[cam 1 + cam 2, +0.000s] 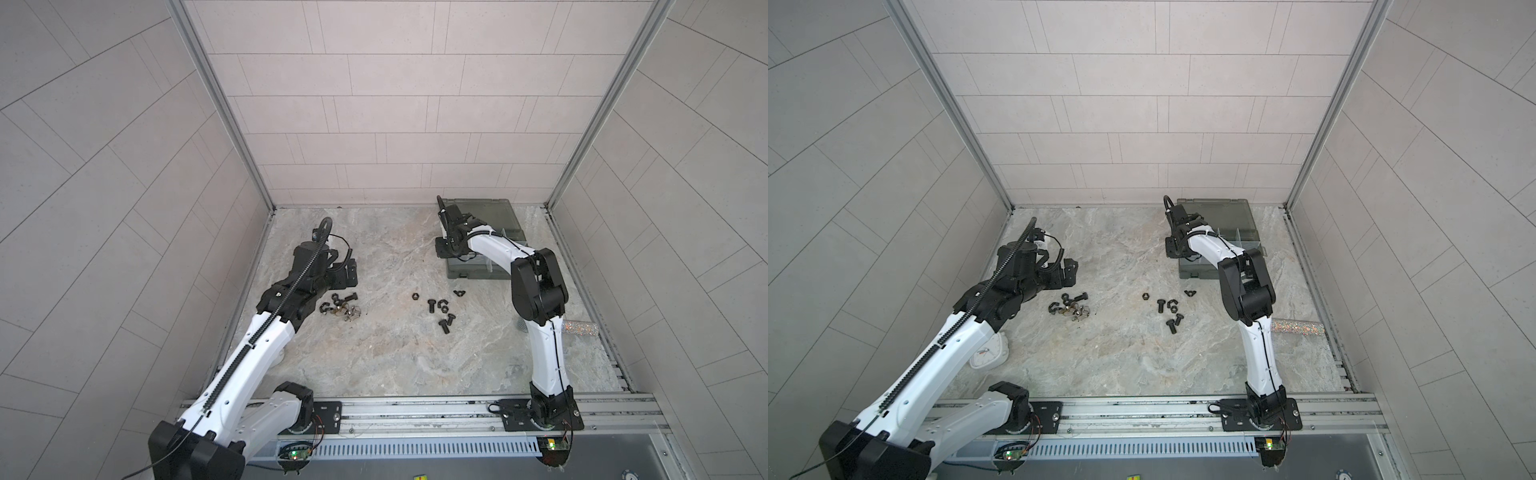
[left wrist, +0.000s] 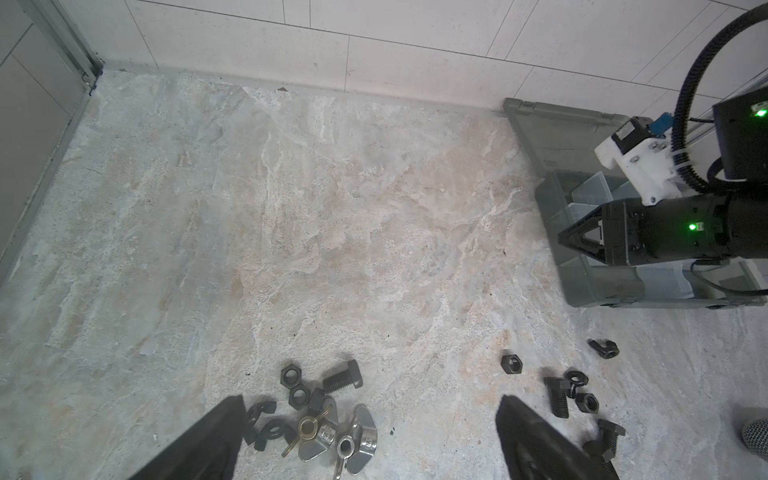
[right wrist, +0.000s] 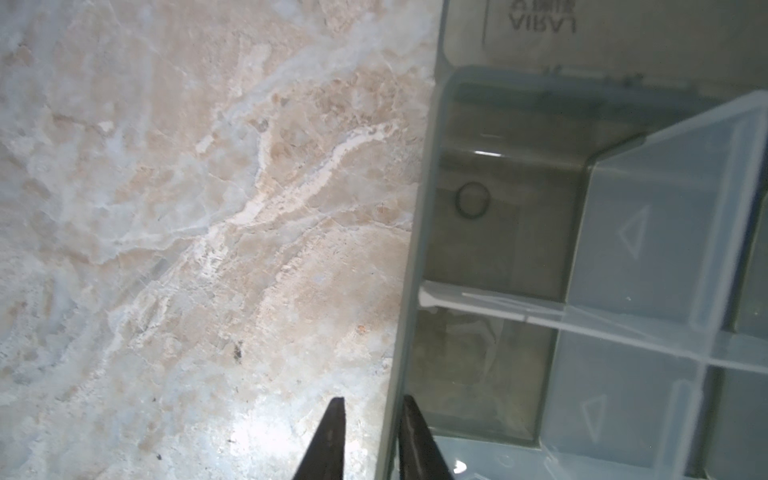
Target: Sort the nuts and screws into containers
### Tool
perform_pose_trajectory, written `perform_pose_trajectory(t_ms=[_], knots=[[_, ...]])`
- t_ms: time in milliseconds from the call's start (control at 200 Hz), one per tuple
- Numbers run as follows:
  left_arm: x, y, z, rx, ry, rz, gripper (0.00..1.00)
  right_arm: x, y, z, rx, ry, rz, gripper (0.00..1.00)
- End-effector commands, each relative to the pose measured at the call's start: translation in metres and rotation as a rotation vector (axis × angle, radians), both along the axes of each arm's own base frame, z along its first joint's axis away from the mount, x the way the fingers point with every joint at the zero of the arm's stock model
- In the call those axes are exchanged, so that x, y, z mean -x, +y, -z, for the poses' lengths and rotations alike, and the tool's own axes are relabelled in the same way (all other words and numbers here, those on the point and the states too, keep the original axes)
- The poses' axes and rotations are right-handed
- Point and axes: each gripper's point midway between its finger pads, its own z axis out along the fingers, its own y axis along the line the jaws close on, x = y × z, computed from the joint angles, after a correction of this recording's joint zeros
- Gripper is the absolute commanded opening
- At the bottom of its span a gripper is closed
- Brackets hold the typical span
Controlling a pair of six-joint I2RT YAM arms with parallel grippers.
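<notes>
**Right gripper** [image 3: 372,399]: positioned at the organizer case [image 1: 465,272], on the side of the case that faces the left arm. The jaws straddle the case's side wall [image 3: 419,232], with one finger over the bench [image 3: 166,208] outside the case and one inside the nearest of the compartments [image 3: 478,374]. The gap is narrow. It cannot be told whether the fingers clamp the wall. Nothing else lies between them. The wall's long axis runs straight ahead of the gripper, in line with the fingers, so a closing stroke should meet it squarely.

**Left gripper** [image 2: 372,399]: spread to full width and empty. It hovers well apart from the case.

**Hardware:** no parts show in the compartments that the right wrist view covers.
- Near group: screws [image 1: 432,305] and nuts [image 1: 414,296] lie loose on the bench just in front of the case. The right arm is the nearer arm.
- Far group: black nuts, one screw [image 2: 343,378] and silvery wing nuts [image 2: 353,444] lie well apart from the case, directly below the left gripper.

**Note:** any move on the case depends on the wall staying between the right fingers.
</notes>
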Motion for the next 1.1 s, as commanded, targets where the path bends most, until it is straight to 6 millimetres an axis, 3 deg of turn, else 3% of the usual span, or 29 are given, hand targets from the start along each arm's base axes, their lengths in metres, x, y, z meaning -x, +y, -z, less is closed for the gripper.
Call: perform_pose_trajectory(t_ms=[0,305,675,1096], knots=[[0.009,0.009,0.002,-0.048,0.004,-0.007,1.0,0.007,0.024,0.012,-0.032,0.062,-0.022,0.19],[0.017,0.015,0.004,-0.06,-0.005,-0.023,1.0,0.008,0.082,0.006,-0.033,0.077,-0.134,0.11],[0.025,0.018,0.004,-0.081,-0.005,-0.024,1.0,0.007,0.152,0.005,-0.132,0.064,-0.189,0.11],[0.034,0.027,0.003,-0.112,-0.007,-0.048,1.0,0.006,0.21,-0.004,-0.263,0.009,-0.19,0.14]])
